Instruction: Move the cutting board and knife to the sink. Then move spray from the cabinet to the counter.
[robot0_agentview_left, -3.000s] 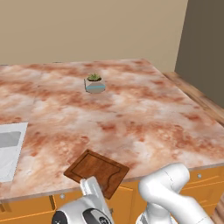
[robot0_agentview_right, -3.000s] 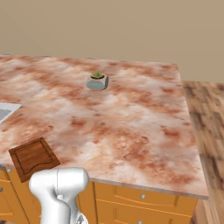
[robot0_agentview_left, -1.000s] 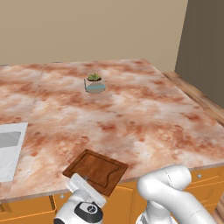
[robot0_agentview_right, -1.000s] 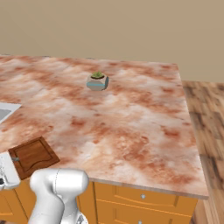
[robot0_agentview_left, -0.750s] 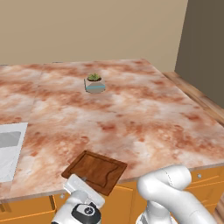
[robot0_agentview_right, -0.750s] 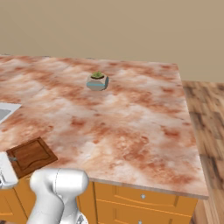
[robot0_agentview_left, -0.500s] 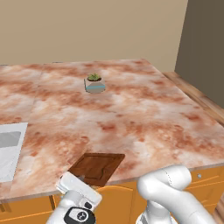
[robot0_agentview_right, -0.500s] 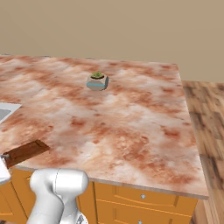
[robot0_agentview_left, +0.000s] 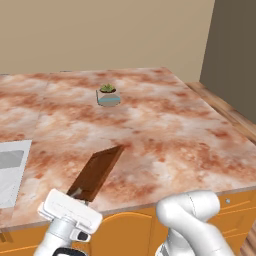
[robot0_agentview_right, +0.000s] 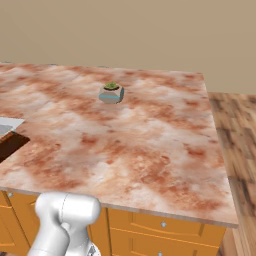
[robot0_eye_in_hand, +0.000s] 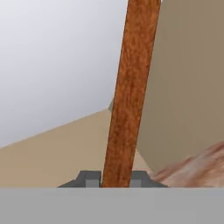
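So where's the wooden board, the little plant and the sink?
cutting board (robot0_agentview_left: 97, 171): left base view, middle of its tilted brown face.
potted succulent (robot0_agentview_left: 108, 95): left base view, on its pot.
sink (robot0_agentview_left: 11, 172): left base view, grey part at the left edge.

1. A small potted succulent in a pale grey-blue pot stands upright toward the far side of the marbled stone.
2. Wooden plank floor runs along the right.
3. A plain beige wall rises behind.
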